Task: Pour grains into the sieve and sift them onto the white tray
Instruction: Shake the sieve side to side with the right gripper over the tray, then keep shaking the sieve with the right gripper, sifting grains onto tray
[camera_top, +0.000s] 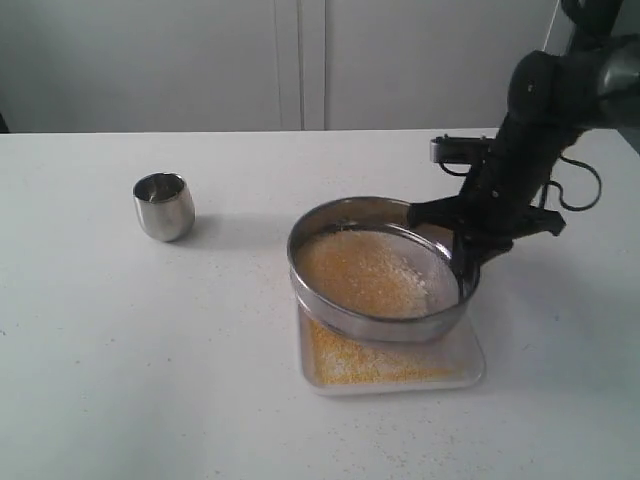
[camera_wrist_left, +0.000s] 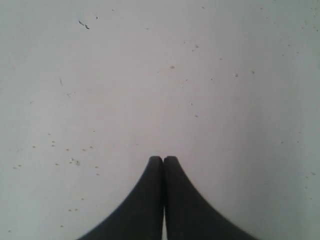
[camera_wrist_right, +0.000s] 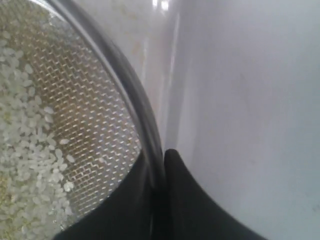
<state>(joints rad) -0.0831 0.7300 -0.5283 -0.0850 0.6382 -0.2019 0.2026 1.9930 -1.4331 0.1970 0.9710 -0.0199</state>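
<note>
The right fingers (camera_wrist_right: 192, 205) clamp the sieve (camera_top: 372, 326) rim over the white tray (camera_top: 472, 362); the left fingers (camera_wrist_left: 145, 205) sit together above open worktop (camera_wrist_left: 150, 75).

Soft, even, cool light fills the exterior view, which is slightly hazy and low in contrast; the steel cup (camera_top: 163, 206) throws a faint shadow to its right; the sieve (camera_top: 385, 325) shows dull highlights on its wall; the left wrist view is pale and washed out; the right wrist view has fairly sharp mesh, blurred near edges and a glare streak beyond the rim.
</note>
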